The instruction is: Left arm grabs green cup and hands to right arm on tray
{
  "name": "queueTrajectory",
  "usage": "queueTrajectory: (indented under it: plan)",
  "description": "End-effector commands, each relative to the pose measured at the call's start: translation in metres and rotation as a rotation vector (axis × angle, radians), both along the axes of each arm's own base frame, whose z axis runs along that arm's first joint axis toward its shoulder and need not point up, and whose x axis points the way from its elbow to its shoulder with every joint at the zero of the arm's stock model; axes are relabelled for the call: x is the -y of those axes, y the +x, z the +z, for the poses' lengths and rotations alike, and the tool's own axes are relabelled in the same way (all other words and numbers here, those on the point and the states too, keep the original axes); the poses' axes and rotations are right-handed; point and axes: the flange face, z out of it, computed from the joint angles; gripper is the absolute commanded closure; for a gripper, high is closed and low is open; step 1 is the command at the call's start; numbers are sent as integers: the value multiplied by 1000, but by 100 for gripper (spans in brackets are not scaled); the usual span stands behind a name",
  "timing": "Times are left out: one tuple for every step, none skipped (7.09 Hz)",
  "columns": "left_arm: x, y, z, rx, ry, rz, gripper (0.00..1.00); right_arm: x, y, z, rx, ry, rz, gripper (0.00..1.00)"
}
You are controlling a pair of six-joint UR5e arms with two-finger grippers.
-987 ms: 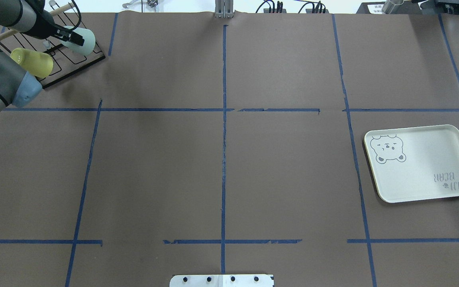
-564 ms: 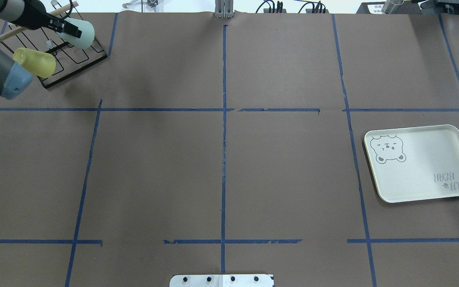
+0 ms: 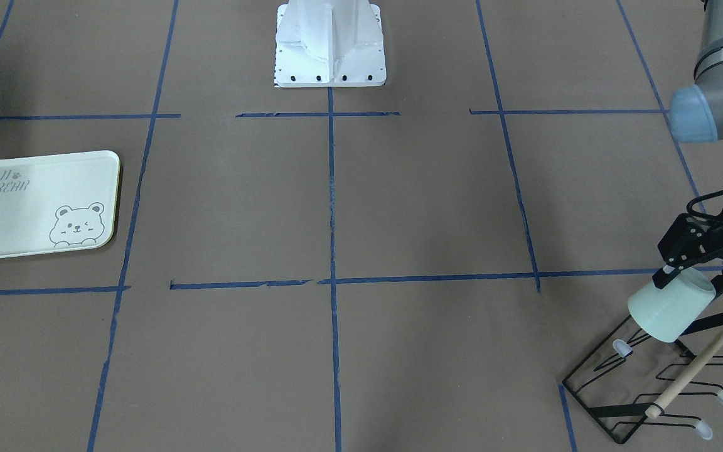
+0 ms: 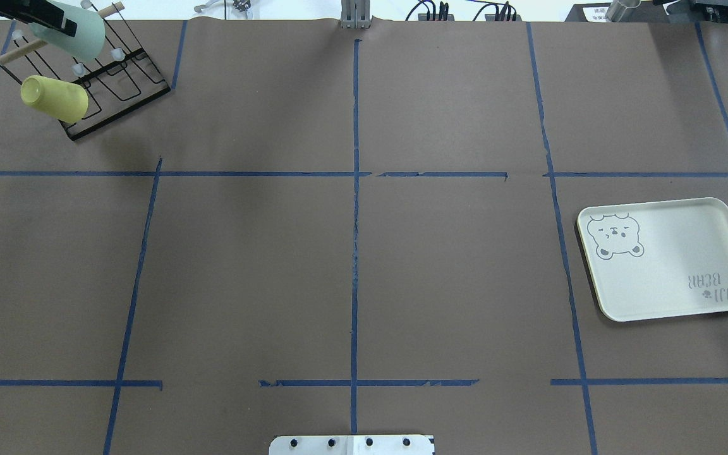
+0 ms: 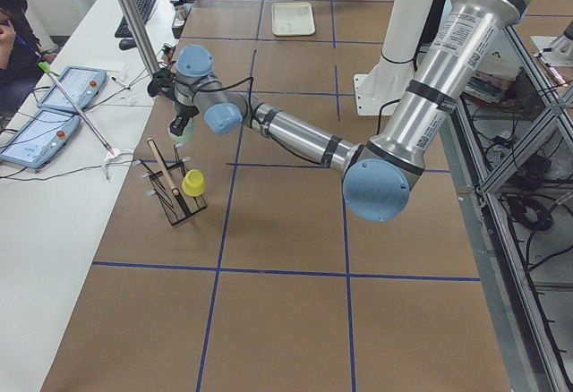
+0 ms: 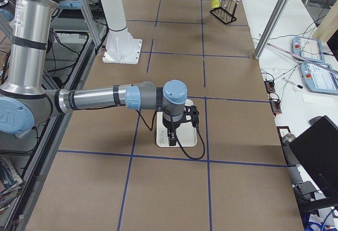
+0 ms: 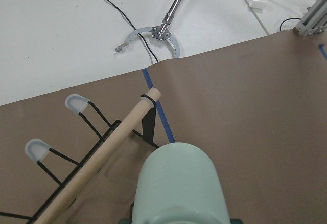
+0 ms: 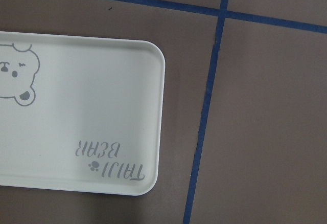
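The left gripper clamps the green cup, mouth pointing straight ahead of it, well apart from the right arm over the tray.

- Rack: far-left corner of the table in the overhead view.
- Second cup: on the rack's near-left end, tilted.
- Left gripper gripping the cup: above the rack.
- Tray: right side, mid-depth, well apart from the rack.
- Right gripper: over the tray.
- Base plate: near edge, centre.
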Motion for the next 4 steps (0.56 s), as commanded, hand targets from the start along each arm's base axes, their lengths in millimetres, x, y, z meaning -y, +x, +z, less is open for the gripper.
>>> queueTrajectory:
  plan:
    - [-19, 32, -21, -80, -91, -32, 53, 8, -11, -21, 154, 33, 12, 0]
    - [-34, 66, -16, -138, -146, -58, 53, 13, -17, -37, 190, 54, 71, 0]
    - [-47, 99, -23, -194, -151, -98, 53, 19, -36, -59, 232, 110, 130, 0]
    - [-60, 130, -28, -235, -164, -104, 54, 19, -58, -80, 298, 176, 174, 0]
